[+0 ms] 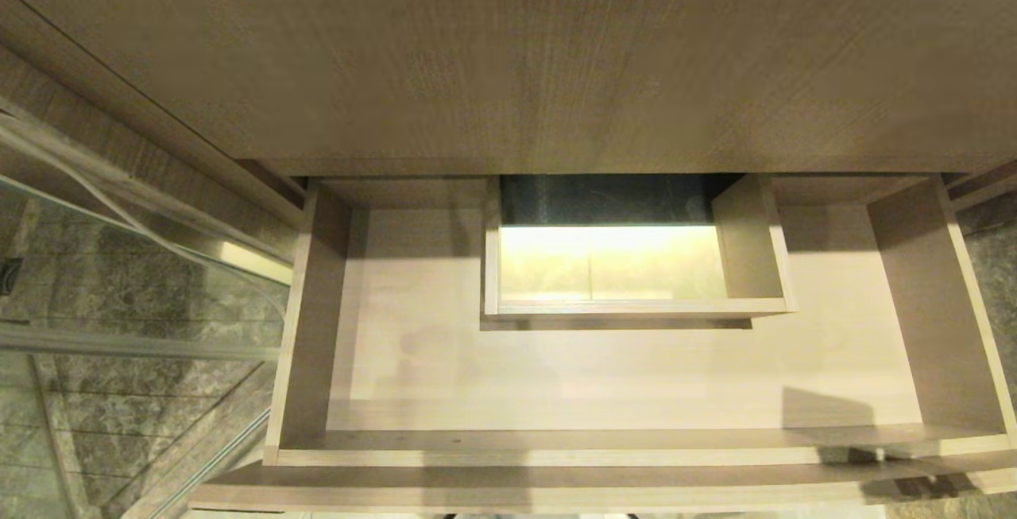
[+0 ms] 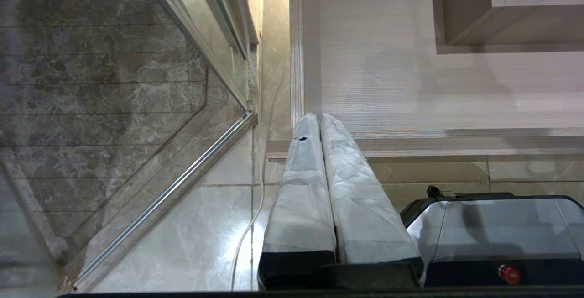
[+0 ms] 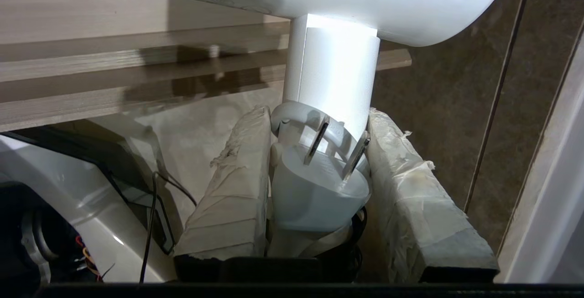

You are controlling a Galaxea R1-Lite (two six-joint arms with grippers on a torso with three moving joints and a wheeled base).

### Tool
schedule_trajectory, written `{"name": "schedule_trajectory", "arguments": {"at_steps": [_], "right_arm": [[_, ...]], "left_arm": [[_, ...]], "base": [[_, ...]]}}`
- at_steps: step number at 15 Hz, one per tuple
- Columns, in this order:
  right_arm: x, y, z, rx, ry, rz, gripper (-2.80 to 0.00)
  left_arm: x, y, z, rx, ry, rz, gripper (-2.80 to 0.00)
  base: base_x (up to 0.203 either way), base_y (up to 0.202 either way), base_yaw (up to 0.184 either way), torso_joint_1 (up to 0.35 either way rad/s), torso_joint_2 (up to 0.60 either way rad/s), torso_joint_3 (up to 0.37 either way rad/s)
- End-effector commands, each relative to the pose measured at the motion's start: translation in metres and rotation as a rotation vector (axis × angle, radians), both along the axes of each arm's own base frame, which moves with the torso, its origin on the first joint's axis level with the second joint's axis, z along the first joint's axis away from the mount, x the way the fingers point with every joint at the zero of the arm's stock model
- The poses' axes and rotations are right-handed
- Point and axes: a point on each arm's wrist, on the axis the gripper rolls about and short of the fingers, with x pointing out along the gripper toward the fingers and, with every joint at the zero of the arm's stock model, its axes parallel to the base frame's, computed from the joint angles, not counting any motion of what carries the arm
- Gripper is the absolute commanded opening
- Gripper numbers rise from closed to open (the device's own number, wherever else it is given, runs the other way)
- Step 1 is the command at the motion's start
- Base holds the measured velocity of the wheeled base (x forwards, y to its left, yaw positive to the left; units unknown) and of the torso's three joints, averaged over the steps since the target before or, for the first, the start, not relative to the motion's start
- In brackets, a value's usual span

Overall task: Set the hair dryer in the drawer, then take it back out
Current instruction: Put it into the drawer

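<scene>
Drawer [image 1: 413, 360] space of pale beige wood-grain laminate lay pulled out beneath us in the head view, wide and shallow, with a boxed rectangular cut-out [image 1: 636, 308] at the middle of its back wall, and we saw nothing resting on its floor. Neither arm showed in that view. In the right wrist view our right end effector [image 3: 319, 170] was clenched around the small white plastic hair dryer [image 3: 328, 79], its two tape-wrapped fingers [image 3: 237, 184] pressing on the lower handle from either side, with the white plug [image 3: 319, 184] and its two metal prongs tucked between them. The dryer's round barrel stood crosswise above the handle, near the drawer's flat front edge [image 3: 137, 74] and outside the drawer; we could not tell its height against the rim. In the left wrist view our left end effector [image 2: 321, 120] hung idle with its two taped fingers [image 2: 301, 197] pressed together and holding nothing, beside the drawer's left front corner. Below it lay glossy beige floor tiles [image 2: 200, 225], a glass shower partition with a metal rail [image 2: 173, 193], and dark marble tiling [image 2: 91, 83] behind the glass. Part of our own grey and black base [image 2: 492, 229] with a red button [image 2: 510, 274] showed there too.
</scene>
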Motion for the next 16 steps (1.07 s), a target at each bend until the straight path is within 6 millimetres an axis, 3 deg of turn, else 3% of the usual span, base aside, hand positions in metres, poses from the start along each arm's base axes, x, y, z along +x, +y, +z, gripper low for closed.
{"name": "schedule_trajectory", "arguments": {"at_steps": [1, 12, 16], "right_arm": [[0.008, -0.002, 0.001, 0.005, 0.032, 0.0, -2.8], [0.019, -0.004, -0.001, 0.012, 0.053, -0.002, -2.8], [0.051, -0.01, -0.002, 0.02, 0.089, -0.002, -2.8]], "left_arm": [[0.0, 0.0, 0.0, 0.0, 0.0, 0.0, -2.8], [0.0, 0.0, 0.0, 0.0, 0.0, 0.0, -2.8], [0.0, 0.0, 0.0, 0.0, 0.0, 0.0, -2.8]], "base": [[0.0, 0.0, 0.0, 0.0, 0.0, 0.0], [0.0, 0.0, 0.0, 0.0, 0.0, 0.0], [0.0, 0.0, 0.0, 0.0, 0.0, 0.0]]}}
